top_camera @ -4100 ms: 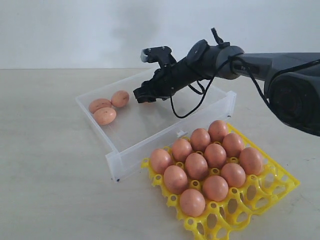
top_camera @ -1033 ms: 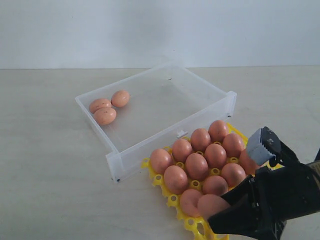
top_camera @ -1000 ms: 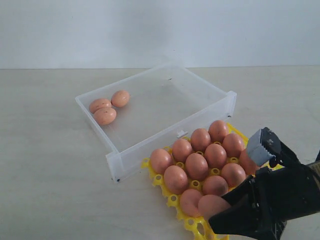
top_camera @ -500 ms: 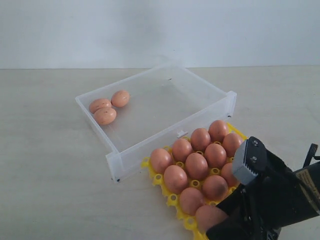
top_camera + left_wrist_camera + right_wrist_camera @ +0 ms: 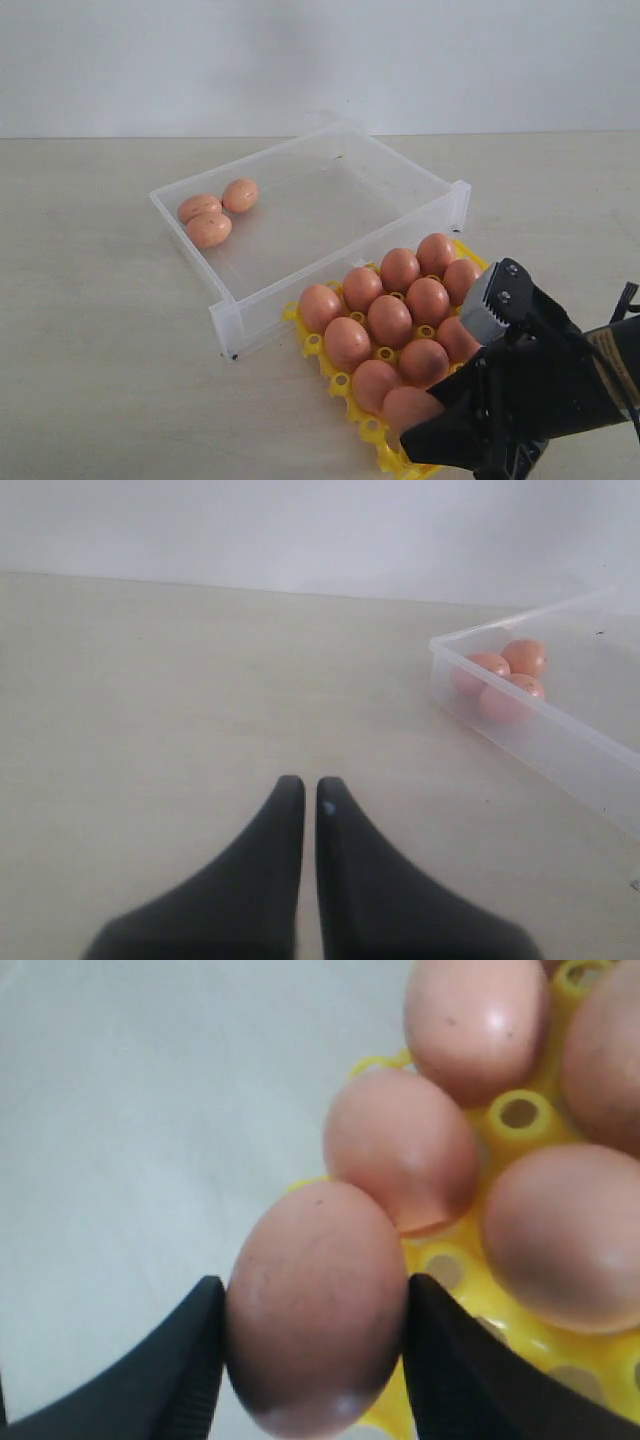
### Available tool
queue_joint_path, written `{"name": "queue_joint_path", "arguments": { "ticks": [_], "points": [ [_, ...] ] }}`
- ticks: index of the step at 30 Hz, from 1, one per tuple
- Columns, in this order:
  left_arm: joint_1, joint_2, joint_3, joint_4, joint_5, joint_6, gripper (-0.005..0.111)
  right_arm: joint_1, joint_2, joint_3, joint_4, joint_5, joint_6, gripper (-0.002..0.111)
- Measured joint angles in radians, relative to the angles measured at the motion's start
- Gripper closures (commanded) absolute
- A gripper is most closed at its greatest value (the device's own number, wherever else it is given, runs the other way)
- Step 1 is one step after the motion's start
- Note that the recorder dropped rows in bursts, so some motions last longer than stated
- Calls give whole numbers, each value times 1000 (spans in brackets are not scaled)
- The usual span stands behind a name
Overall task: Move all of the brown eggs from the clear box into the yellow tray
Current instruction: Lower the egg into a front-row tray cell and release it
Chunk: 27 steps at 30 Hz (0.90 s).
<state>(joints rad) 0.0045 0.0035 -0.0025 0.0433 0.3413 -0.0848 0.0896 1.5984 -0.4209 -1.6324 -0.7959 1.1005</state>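
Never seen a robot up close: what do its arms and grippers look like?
Both grippers are black. The left gripper has two smooth fingers tapering to blunt tips, one with a small pale dot. The right gripper shows a grey ribbed pad; its arm carries a tan label and a thin black cable.

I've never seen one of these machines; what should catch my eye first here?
The black right hand, low at the front right, grips a brown egg at the near corner of the yellow tray, which is crowded with other eggs. Behind it, three eggs lie in the far left corner of the clear box.
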Motion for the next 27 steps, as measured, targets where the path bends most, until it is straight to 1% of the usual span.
{"name": "queue_joint_path", "arguments": {
  "ticks": [4,7,12,18,21,22,23,24,27],
  "points": [
    [0,0,0,0,0,0,103,0,0,0,17,-61,-63,106],
    [0,0,0,0,0,0,103,0,0,0,20,-64,-113,106],
    [0,0,0,0,0,0,103,0,0,0,30,-31,-128,106],
    [0,0,0,0,0,0,103,0,0,0,122,-27,-132,105],
    [0,0,0,0,0,0,103,0,0,0,131,-27,-132,105],
    [0,0,0,0,0,0,103,0,0,0,131,-27,-132,102],
    [0,0,0,0,0,0,103,0,0,0,127,-27,-132,98],
    [0,0,0,0,0,0,103,0,0,0,118,-27,-132,91],
    [0,0,0,0,0,0,103,0,0,0,97,-27,-130,67]
  ]
}}
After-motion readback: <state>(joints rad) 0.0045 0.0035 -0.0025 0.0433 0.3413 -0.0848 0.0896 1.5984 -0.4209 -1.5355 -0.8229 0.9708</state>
